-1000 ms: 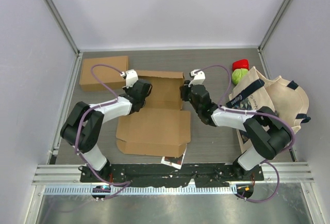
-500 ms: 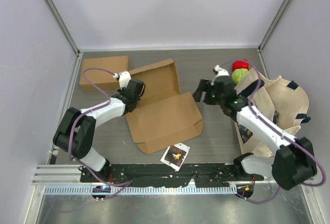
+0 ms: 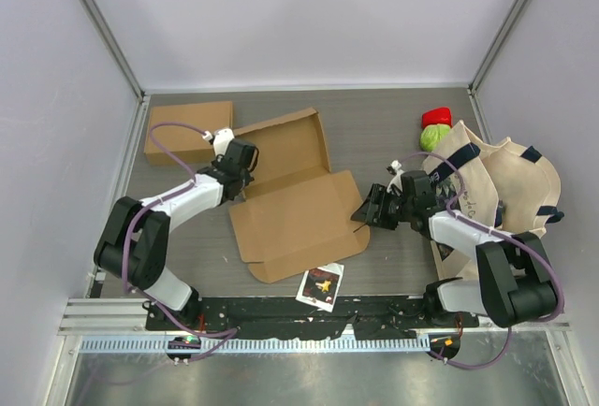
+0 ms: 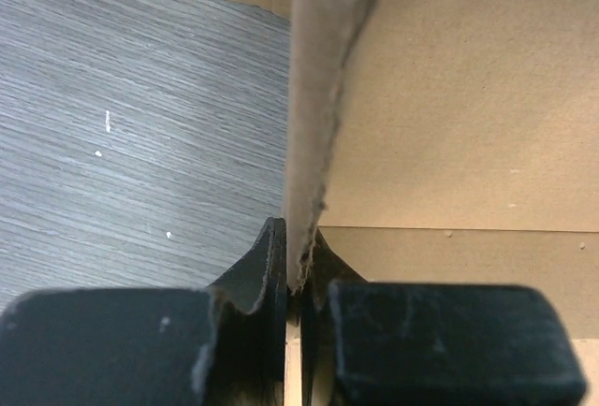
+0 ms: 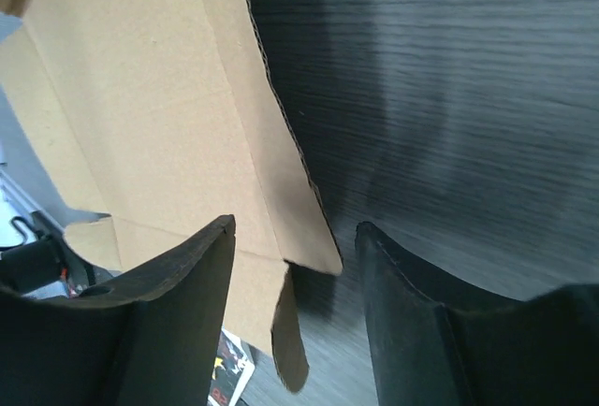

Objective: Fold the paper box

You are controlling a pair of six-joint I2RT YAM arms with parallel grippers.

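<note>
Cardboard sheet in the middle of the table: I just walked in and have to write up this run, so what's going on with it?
Two robot arms are working on the paper box, which lies mostly flat and open on the table. The left end effector is shut on a raised flap at the box's left edge. The right end effector is open at the box's right edge, with a corner of the cardboard between its fingers but not clamped.

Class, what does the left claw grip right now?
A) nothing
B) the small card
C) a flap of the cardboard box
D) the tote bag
C: the left wrist view shows the left claw shut on a thin upright flap of the box.
</note>
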